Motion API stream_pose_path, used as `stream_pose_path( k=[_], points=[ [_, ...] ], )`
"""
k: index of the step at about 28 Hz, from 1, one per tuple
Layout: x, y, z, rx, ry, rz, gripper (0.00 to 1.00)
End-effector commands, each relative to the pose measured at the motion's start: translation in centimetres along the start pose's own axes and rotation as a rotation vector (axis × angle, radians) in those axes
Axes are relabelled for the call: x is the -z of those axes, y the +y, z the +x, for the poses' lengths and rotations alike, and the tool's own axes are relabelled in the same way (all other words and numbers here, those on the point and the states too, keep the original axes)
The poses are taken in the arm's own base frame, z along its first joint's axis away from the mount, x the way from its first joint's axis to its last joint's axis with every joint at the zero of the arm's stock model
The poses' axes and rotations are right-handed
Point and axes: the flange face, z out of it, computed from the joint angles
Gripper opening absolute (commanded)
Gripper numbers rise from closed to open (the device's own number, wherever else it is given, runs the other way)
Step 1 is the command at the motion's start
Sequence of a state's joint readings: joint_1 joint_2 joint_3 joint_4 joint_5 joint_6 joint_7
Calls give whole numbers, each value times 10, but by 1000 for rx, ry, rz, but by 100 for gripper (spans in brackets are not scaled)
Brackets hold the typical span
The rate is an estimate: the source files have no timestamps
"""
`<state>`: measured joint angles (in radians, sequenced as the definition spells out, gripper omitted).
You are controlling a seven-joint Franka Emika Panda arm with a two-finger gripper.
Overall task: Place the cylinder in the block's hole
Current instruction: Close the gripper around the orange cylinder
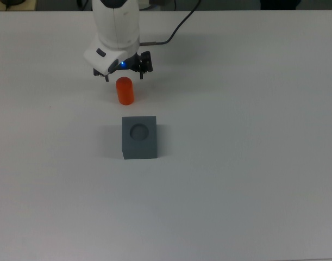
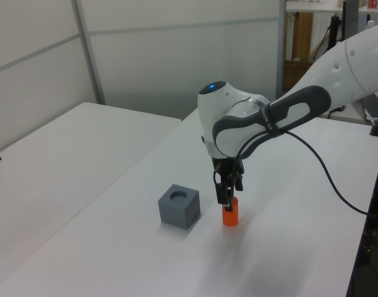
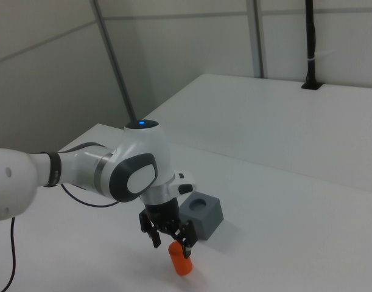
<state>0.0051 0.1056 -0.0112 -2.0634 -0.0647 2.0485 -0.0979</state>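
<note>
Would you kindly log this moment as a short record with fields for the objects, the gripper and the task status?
cylinder: small bright orange cylinder, upright on the white table, free of the block
block: dark grey cube with a round hole on top, hole empty
gripper: gripper low over the cylinder's top, fingers spread open
contact: grasp not closed
status: cylinder not yet in the hole

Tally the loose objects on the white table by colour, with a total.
Orange: 1, the cylinder, upright
Dark grey: 1, the block, hole facing up
Total: 2
</note>
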Motion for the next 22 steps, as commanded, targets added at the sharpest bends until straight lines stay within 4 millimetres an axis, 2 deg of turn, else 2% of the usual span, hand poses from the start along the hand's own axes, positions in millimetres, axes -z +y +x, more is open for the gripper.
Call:
stream_pose_path(
  k=[1,3,6,7,11,12,15,16,22],
  points=[
    [-15,1,5,17,6,-21,92],
    [-17,1,6,22,11,-25,83],
    [-16,1,6,22,11,-26,60],
    [-14,1,5,21,15,-26,50],
    [-13,3,7,18,20,-26,36],
    [-14,3,7,18,18,-26,24],
    [-10,7,6,14,22,-28,4],
    [-6,10,5,9,26,-27,0],
    [39,20,0,-9,35,-23,0]
  ],
)
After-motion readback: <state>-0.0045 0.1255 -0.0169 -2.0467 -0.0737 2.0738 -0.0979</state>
